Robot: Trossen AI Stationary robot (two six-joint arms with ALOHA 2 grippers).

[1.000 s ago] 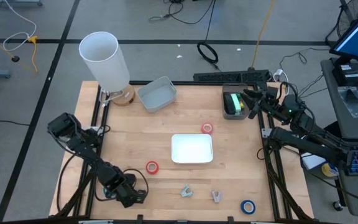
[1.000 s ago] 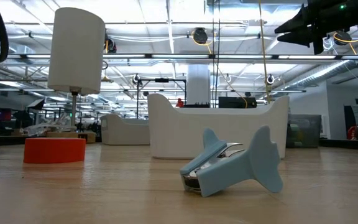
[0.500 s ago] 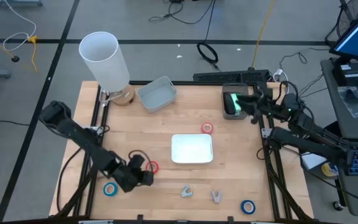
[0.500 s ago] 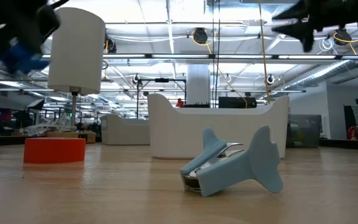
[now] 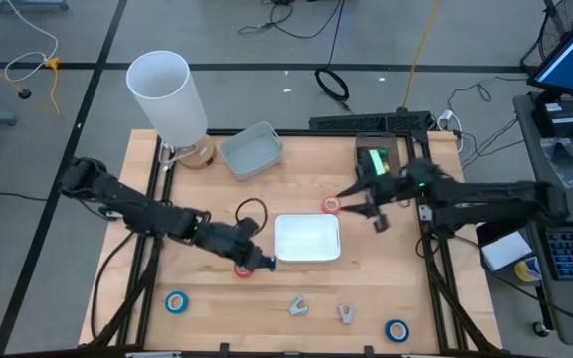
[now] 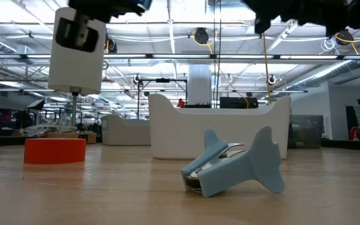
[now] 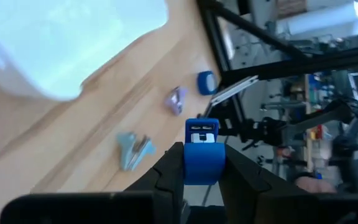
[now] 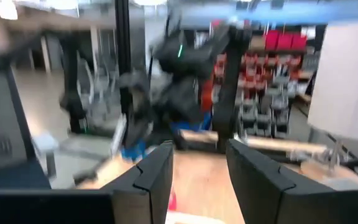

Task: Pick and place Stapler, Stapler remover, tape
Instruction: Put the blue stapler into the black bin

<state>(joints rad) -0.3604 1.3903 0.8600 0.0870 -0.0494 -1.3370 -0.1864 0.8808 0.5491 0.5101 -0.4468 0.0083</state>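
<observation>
My left gripper (image 5: 259, 261) hangs over the near left corner of the white tray (image 5: 306, 239), shut on a small blue stapler (image 7: 202, 155). My right gripper (image 5: 358, 209) is open with nothing in it, above the table beside a red tape roll (image 5: 331, 205) at the tray's far right corner. Another red tape roll (image 5: 241, 268) lies partly under my left gripper. Blue tape rolls (image 5: 175, 302) (image 5: 396, 329) lie flat near the front edge. A pale blue stapler remover (image 5: 297, 306) and a lilac one (image 5: 346, 314) lie on their sides between them. My left gripper pinches the blue stapler by its two sides (image 7: 188, 169) between its two fingers. One end of the stapler (image 7: 201, 129) sticks out past the fingertips. The fingers come slanting down from the table's left. The stapler is lifted clear of the table.
A grey-blue bin (image 5: 251, 149) and a tall white cylinder (image 5: 167, 89) stand at the far left. A dark box with a green light (image 5: 374, 161) sits at the far right. Bare wood lies between the tray and the front edge.
My left gripper has risen from the near left corner and swung toward the white tray, rolling as it went, with the blue stapler lifted along. A blue tape roll it had hidden now shows. My right gripper has swung from the far right box toward the tray's far right corner.
</observation>
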